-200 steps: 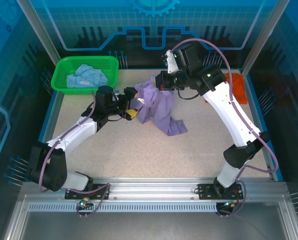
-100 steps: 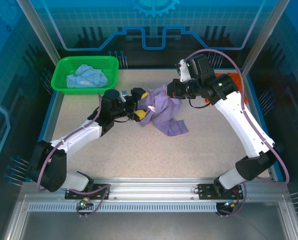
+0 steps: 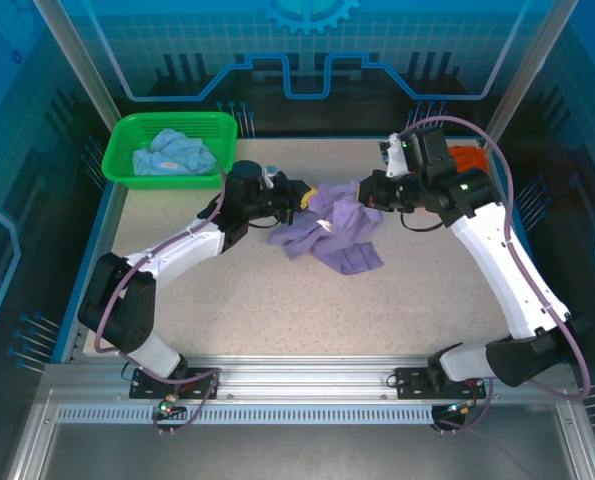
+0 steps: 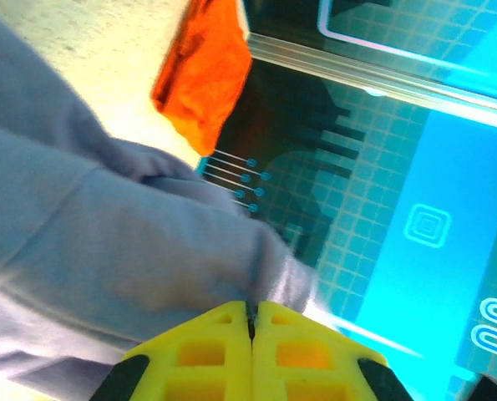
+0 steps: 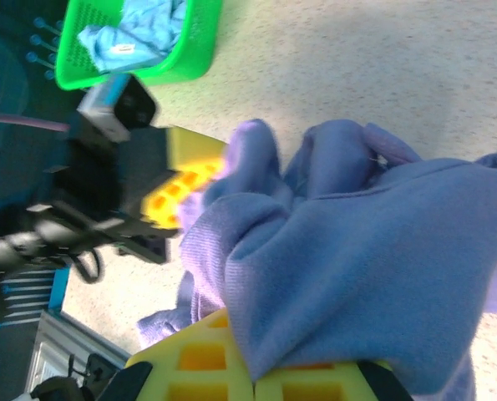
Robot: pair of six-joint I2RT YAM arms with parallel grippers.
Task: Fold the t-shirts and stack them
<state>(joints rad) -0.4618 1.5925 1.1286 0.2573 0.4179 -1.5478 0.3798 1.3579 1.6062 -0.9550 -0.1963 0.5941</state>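
Shirt: the lavender shirt [image 3: 329, 228] hangs bunched over the bench [image 3: 277, 310], toward the far side, strung between my two hands.
Left hand: my left hand [image 3: 303, 197] is clenched tight at the shirt's left edge. On my wrist view the fingertips press together with cloth right at the seam. It looks like a thin fold is pinched there, but how much I can't tell.
Right hand: my right hand [image 3: 369, 192] is clamped on the shirt's right side, with cloth spilling over both fingers.
Others: the light blue shirt [image 3: 177, 152] lies crumpled in the green basket [image 3: 169, 180] at the far left corner. The orange shirt [image 3: 467, 158] peeks out behind my right arm at the far right.
Handling: this is soft, light, limp cloth with no stiffness at all. I expect it to sag, drag on the bench and slide out of a shallow pinch.
Where to hold: I'd go for hems or shoulder seams, where the layers are thicker, on two matching corners well apart so it hangs flat.
Doubt: both grips are buried in the bunch, so I can't tell which parts of the shirt I have.
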